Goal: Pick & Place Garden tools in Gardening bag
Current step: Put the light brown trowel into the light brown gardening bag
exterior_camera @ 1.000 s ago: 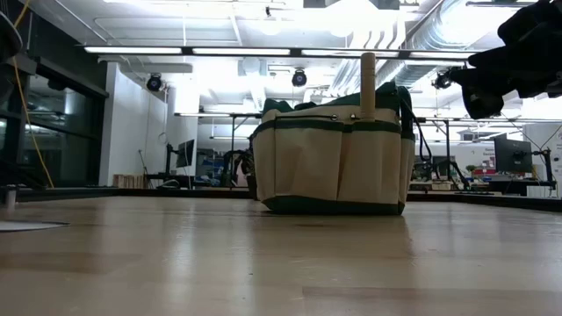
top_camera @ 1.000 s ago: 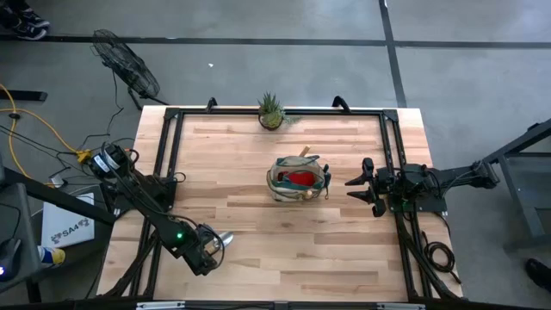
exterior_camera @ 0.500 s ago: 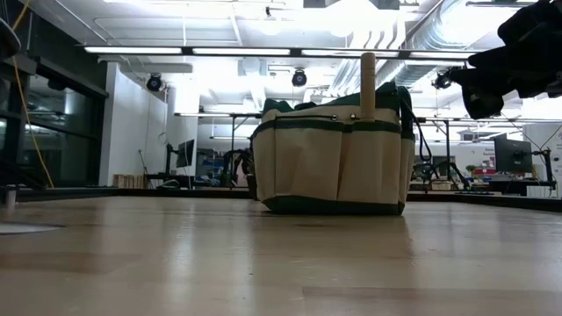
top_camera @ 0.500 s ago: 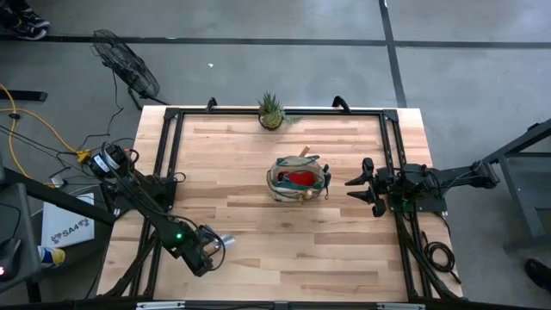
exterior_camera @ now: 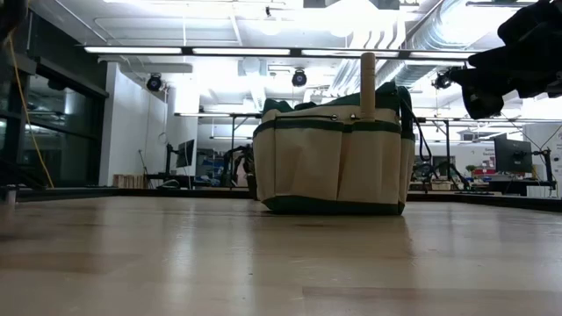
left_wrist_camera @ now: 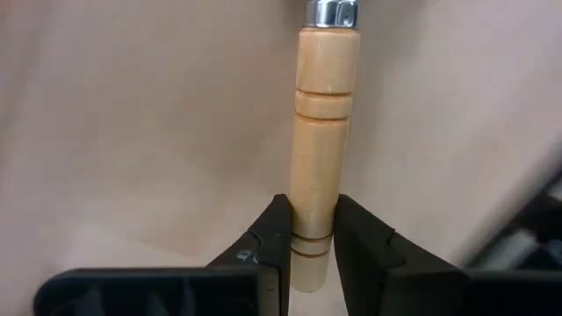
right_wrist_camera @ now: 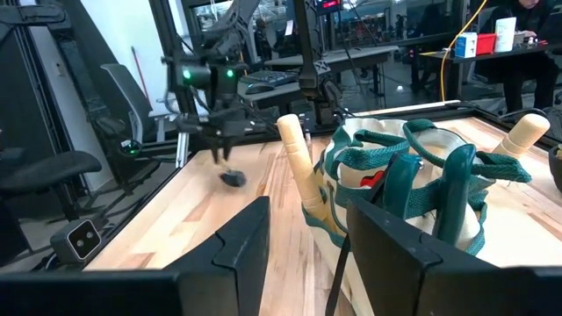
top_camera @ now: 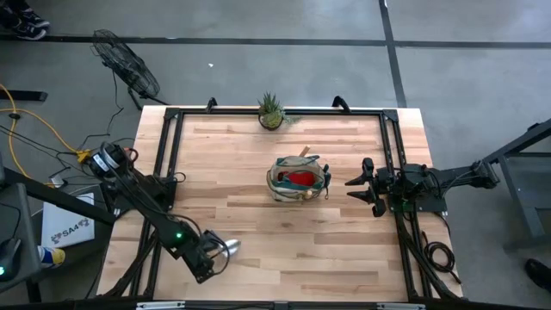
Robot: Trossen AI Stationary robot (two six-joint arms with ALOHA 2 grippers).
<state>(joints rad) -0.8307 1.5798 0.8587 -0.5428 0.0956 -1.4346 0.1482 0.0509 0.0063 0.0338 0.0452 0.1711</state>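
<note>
High view showed the gardening bag (top_camera: 298, 179) standing at about the middle of the table (top_camera: 258, 146), with a red glove (top_camera: 300, 178) already inside it and wooden handles poking out of its pockets, so most of the job looked done. One trowel (top_camera: 225, 248) lay well apart from the bag, toward the table's near-left corner, with its silver blade pointing back toward the bag. The left gripper (top_camera: 212, 256) had gone down over it there.

Left wrist view explained the hold: the two dark fingers (left_wrist_camera: 274, 241) pressed on either side of the trowel's wooden handle (left_wrist_camera: 320, 132), down at its butt end, with the metal ferrule (left_wrist_camera: 332, 12) far ahead of them. The claw was narrow and clamped on that handle. Grasping the round wooden part probably made sense because it gave the pads two parallel sides to squeeze, whereas the flat blade would have offered nothing. The grip so near the end may have let the tool sag at the blade once lifted, I judged.

The right gripper (top_camera: 362, 184) waited just beside the bag on its right, held above the table with its jaws apart and nothing between them, likely kept clear so the left arm could reach the bag's mouth.
</note>
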